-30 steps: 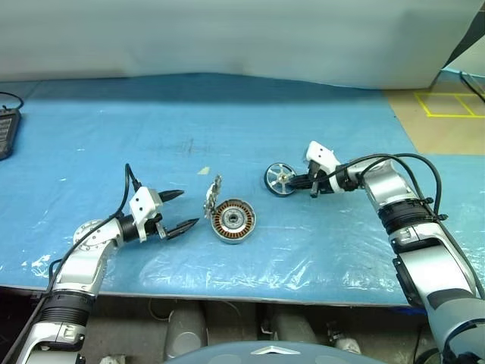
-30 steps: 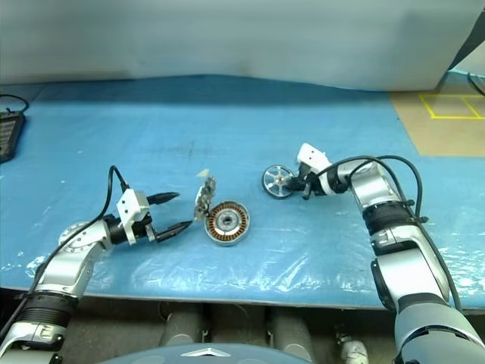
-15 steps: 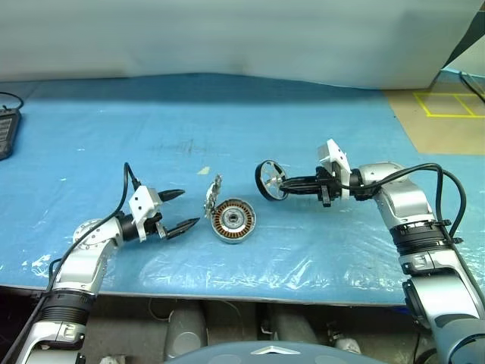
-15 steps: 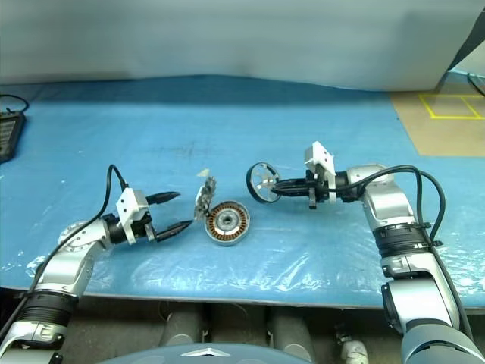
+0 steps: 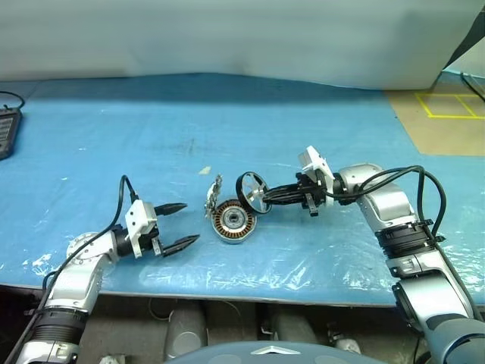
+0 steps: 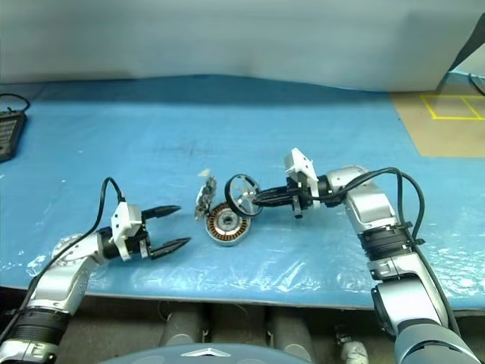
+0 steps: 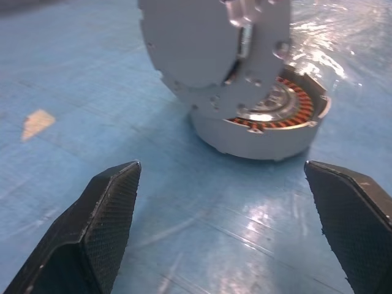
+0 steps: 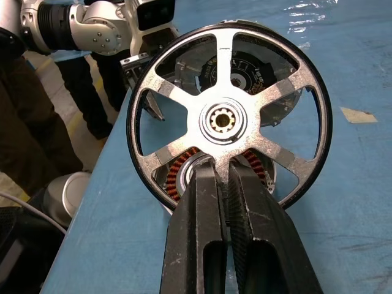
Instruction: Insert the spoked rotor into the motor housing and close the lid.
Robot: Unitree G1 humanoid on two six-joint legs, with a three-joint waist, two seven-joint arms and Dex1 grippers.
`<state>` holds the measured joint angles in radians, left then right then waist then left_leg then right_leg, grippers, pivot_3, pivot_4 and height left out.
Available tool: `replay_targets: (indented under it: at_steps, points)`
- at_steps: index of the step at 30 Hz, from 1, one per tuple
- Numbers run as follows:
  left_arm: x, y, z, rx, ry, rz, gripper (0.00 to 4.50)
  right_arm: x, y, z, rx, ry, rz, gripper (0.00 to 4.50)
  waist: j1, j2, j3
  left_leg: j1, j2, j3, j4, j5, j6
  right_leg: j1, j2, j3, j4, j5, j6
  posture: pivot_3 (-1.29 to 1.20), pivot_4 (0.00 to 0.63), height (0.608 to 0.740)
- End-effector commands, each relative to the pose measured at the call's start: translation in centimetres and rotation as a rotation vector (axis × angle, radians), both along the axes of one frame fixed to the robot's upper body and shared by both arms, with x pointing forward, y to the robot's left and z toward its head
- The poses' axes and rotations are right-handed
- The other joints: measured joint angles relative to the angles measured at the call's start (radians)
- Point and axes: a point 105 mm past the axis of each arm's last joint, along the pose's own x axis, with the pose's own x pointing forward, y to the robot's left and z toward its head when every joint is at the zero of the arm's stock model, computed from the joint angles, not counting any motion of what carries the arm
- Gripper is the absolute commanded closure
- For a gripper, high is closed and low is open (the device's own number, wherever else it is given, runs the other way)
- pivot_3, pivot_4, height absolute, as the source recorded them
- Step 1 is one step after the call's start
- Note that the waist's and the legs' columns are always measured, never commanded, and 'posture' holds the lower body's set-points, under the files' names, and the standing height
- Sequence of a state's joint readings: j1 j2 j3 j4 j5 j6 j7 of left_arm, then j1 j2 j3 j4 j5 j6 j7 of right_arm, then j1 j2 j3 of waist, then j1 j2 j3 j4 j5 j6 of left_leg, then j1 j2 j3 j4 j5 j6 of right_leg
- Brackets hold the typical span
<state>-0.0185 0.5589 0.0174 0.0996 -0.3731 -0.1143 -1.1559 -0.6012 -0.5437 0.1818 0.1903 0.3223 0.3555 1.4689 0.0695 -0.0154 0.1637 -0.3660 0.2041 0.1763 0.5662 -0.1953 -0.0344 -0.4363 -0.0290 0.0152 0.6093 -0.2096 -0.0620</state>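
Gripping the spoked rotor (image 8: 229,119), right hand (image 8: 223,177) (wrist view: six spokes).

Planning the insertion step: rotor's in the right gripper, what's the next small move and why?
Probably tip the spoked rotor flat and lower it onto the motor housing. The right gripper holds it on edge just above the housing, whose copper windings lie open with the lid standing beside.

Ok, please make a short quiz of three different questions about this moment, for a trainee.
1. True or false: the right gripper is shut on the spoked rotor.
2. Where is the lid? A) flat on the motor housing B) standing on edge beside the housing C) in the left gripper
3. Fill in: the left gripper's jaws are ____.

Key: 1 true; 2 B; 3 open.
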Motion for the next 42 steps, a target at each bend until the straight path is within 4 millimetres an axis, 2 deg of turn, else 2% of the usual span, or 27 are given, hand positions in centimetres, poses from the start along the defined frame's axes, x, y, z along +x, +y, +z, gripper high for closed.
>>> replay_targets:
  at_steps: [1, 10, 18, 25, 33, 42]
  points:
    - [-0.8, -0.7, 0.6, -0.001, -0.034, -0.056, 0.00, -0.7, 0.7, 1.6, 0.024, -0.053, 0.075, 4.49, 0.000, 0.000, 0.000, 0.000, 0.000, 0.000, 0.000, 0.000, 0.000, 0.000, 0.000, 0.000, 0.000, 0.000, 0.000, 0.00, 0.150, 0.740]
    - [-1.7, -1.9, -0.9, 0.044, -0.020, -0.127, 0.00, -1.3, 1.8, 0.3, -0.015, -0.072, 0.126, 4.49, 0.000, 0.000, 0.000, 0.001, 0.000, 0.000, 0.000, 0.000, 0.000, 0.000, 0.000, 0.000, 0.000, 0.000, 0.000, 0.00, 0.150, 0.740]
    - [-1.9, -3.0, -2.4, 0.086, -0.049, -0.158, 0.00, -0.2, 3.2, -0.5, -0.037, -0.113, 0.100, 4.49, -0.001, 0.000, 0.000, 0.000, 0.000, 0.000, 0.000, 0.000, 0.000, 0.000, 0.000, 0.000, 0.000, 0.000, 0.000, 0.00, 0.150, 0.740]
    - [-1.6, -3.7, -3.0, 0.054, -0.087, -0.124, 0.00, -0.2, 3.3, -1.0, -0.068, -0.117, 0.112, 4.49, 0.000, 0.000, 0.000, 0.001, 0.000, 0.000, 0.000, 0.000, 0.000, 0.000, 0.000, 0.000, 0.001, 0.000, 0.000, 0.00, 0.150, 0.740]
    - [-1.2, -3.5, -3.1, 0.012, -0.086, -0.083, 0.00, 0.2, 3.2, -0.9, -0.074, -0.114, 0.124, 4.49, 0.000, 0.000, 0.000, 0.002, 0.000, 0.000, 0.002, 0.000, 0.000, 0.001, 0.000, 0.000, 0.003, 0.000, 0.000, 0.00, 0.150, 0.740]
    - [-1.0, -3.4, -2.6, 0.012, -0.092, -0.080, 0.00, 0.0, 3.7, -1.8, -0.083, -0.092, 0.132, 4.49, 0.000, 0.000, 0.000, 0.004, 0.000, 0.000, 0.003, 0.000, 0.000, 0.003, 0.000, 0.000, 0.003, 0.000, 0.000, 0.00, 0.150, 0.740]
